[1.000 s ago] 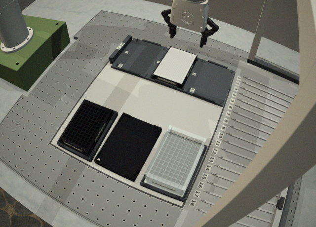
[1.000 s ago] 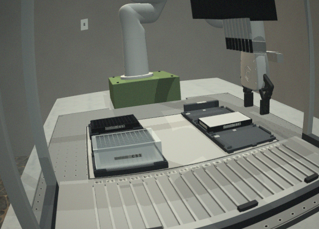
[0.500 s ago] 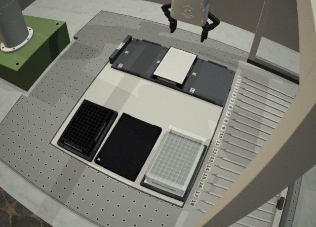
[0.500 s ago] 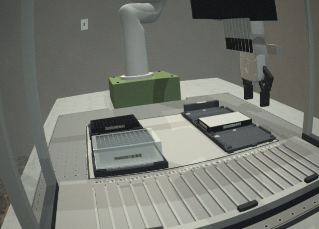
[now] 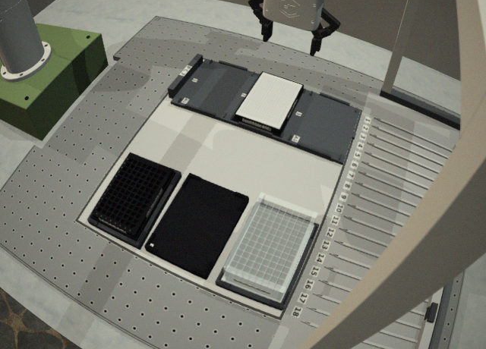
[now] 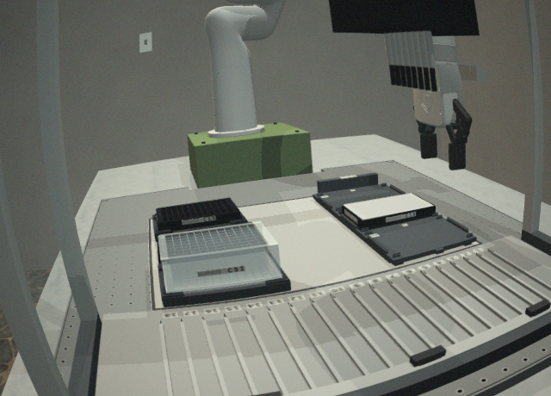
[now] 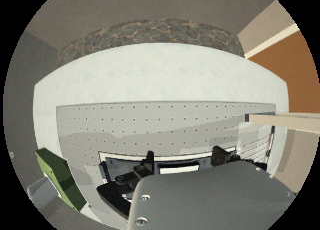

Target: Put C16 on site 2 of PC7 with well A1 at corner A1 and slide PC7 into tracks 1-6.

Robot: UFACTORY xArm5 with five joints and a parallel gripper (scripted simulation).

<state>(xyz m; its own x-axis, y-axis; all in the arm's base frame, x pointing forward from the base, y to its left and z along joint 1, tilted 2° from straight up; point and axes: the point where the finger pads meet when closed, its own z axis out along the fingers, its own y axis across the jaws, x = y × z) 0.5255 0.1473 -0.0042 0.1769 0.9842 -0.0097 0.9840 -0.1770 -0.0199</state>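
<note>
PC7 (image 5: 326, 121) (image 6: 423, 240) lies on the apron, its front edge beside numbers 1-6, outside the rails (image 5: 396, 149) (image 6: 351, 334). C16 (image 5: 270, 98) (image 6: 386, 206) (image 7: 178, 169), white-topped, lies on site 2 and looks flat; its labels face the nests and the rails. Sites 1 and 3 are empty. C15 (image 5: 131, 196) (image 6: 198, 209) is in nest S1 and C51 (image 5: 270, 243) (image 6: 219, 267) in S3; nest S2 (image 5: 200, 224) is empty. My gripper (image 5: 290, 43) (image 6: 442, 157) (image 7: 184, 158) is open and empty, raised beyond the carrier's far long side. No lit lamp shows.
PC7's upright handle (image 5: 185, 75) (image 6: 347, 182) is at the end away from the rails. A pipetting head (image 6: 411, 63) hangs over the instrument side. Frame posts (image 5: 398, 43) (image 6: 532, 116) stand beside the rails. Dark blocks (image 5: 431, 312) (image 6: 427, 355) sit behind the tracks.
</note>
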